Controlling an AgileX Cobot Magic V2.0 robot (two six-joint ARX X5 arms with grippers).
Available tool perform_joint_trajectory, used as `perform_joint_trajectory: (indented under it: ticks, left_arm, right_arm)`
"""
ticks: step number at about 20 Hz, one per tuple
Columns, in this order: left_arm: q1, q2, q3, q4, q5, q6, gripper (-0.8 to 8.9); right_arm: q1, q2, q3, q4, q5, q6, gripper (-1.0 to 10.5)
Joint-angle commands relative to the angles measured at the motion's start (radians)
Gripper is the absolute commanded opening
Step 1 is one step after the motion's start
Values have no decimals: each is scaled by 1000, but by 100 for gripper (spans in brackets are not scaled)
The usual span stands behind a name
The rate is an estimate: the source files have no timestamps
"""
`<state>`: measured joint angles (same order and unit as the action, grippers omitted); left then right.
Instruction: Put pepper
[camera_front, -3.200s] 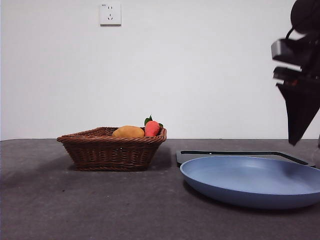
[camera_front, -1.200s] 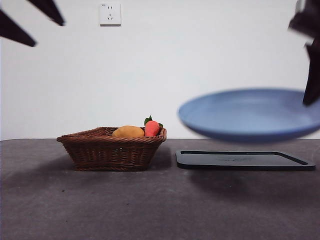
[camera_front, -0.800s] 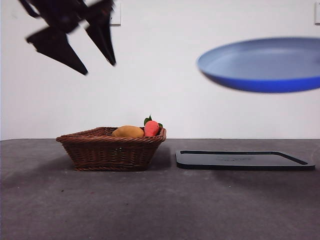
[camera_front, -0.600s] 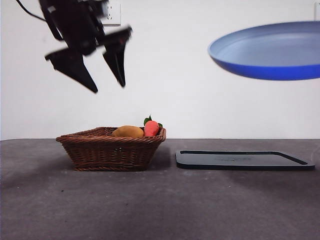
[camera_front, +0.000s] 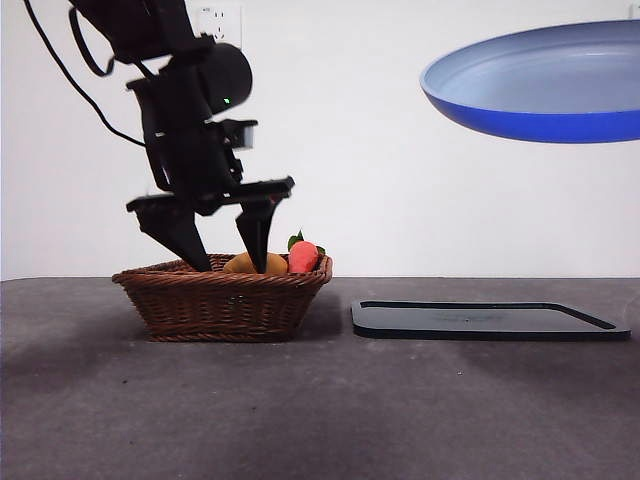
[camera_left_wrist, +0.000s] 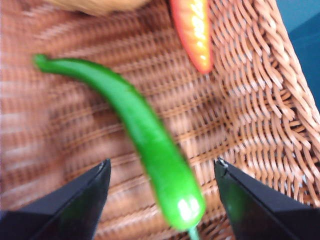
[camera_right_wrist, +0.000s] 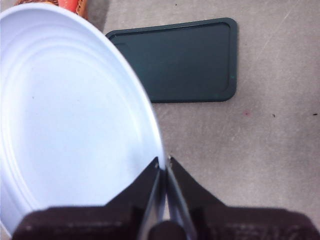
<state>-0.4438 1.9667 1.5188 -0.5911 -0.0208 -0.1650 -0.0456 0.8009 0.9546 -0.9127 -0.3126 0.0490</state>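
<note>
Here the left pincer (camera_front: 222, 262) hangs with its jaws spread wide inside the wicker basket (camera_front: 222, 298), one jaw on either side of the pepper (camera_left_wrist: 135, 128), which lies on the basket floor untouched. The right pincer (camera_right_wrist: 164, 165) is clamped on the rim of the blue plate (camera_front: 540, 90), held high above the black tray (camera_front: 490, 320) on the worktop (camera_front: 320, 410).

- A plain test bench in a lab or robot workroom, not a lived-in kitchen.
- Bare white wall (camera_front: 400, 150) behind, with one socket (camera_front: 222, 20) at 11 o'clock.
- Grey table (camera_front: 320, 410) bearing only props: a wicker basket (camera_front: 225, 300) and a black tray (camera_front: 490, 320).
- Cabled black arm (camera_front: 185, 110) overhead.
</note>
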Motion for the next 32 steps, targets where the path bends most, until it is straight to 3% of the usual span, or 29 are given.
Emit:
perform_joint_trajectory:
  ticks: [1, 8, 11, 19, 29, 32]
  left_arm:
    - [-14, 47, 21, 17, -5, -4, 362]
    - [-23, 85, 21, 15, -50, -17, 349]
    - [-28, 85, 21, 10, -54, -18, 235]
    - [-33, 85, 21, -24, -49, -23, 111]
    - [-33, -62, 21, -45, -48, -25, 111]
    - [-40, -154, 21, -56, 6, -26, 111]
  right_arm:
    - [0, 3, 14, 13, -5, 12, 3]
    - [0, 4, 13, 14, -4, 0, 3]
    - [0, 4, 14, 14, -4, -5, 3]
    - [0, 4, 14, 14, -4, -6, 3]
    - [0, 41, 14, 14, -4, -5, 3]
    - [0, 90, 14, 21, -4, -5, 3]
